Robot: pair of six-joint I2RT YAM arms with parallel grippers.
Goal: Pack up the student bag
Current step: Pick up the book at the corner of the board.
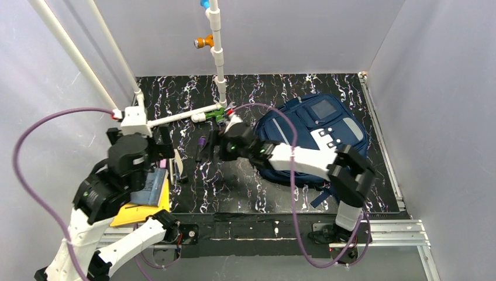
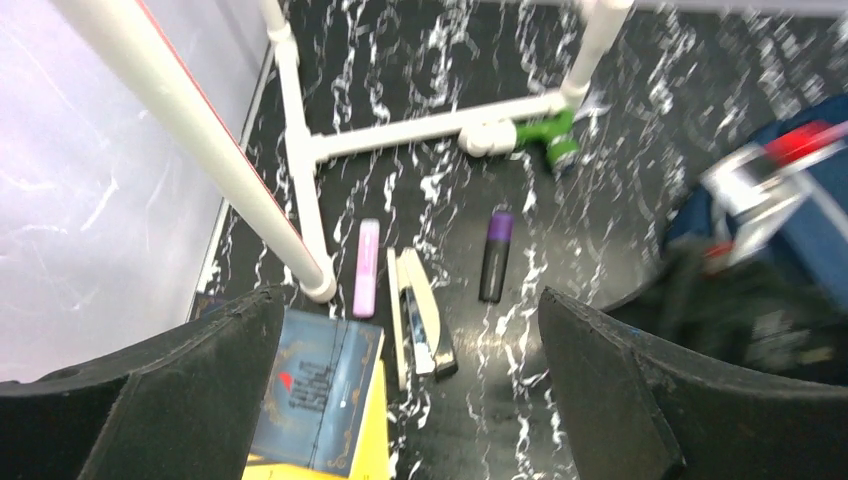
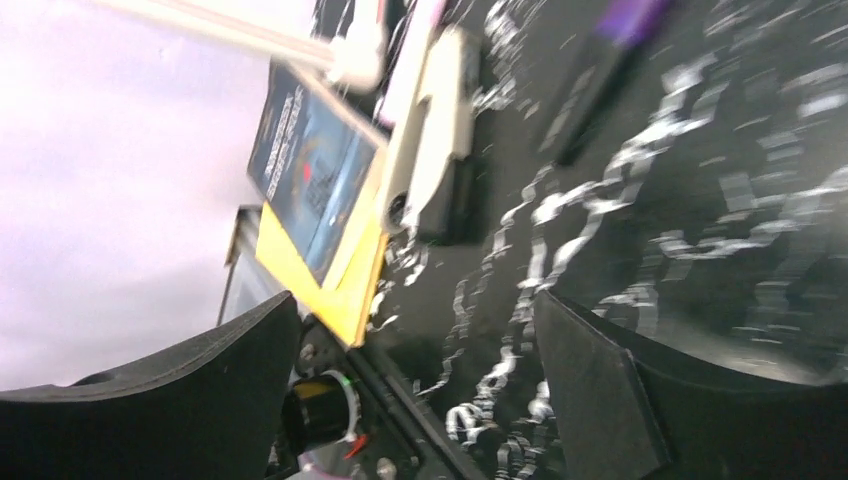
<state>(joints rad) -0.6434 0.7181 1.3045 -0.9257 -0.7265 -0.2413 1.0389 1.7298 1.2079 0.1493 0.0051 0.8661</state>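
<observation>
The student bag [image 1: 310,117], navy with grey patches and a clear window, lies flat at the right of the table; its blue edge [image 2: 810,240] shows in the left wrist view. My left gripper [image 2: 410,310] hangs open above a cream stapler [image 2: 420,315] and a blue book [image 2: 315,390] that lies on a yellow book [image 2: 372,445]. My right gripper [image 3: 415,310] is open over bare tabletop, left of the bag, holding nothing. In the overhead view the left gripper [image 1: 164,153] is above the books [image 1: 153,186] and the right gripper [image 1: 212,146] is near the table's middle.
A pink highlighter [image 2: 367,268] and a purple-capped marker [image 2: 495,255] lie beside the stapler. A white pipe frame [image 1: 175,119] with a green fitting [image 2: 545,135] crosses the back left. Grey walls close in on three sides. The books overhang the near left edge.
</observation>
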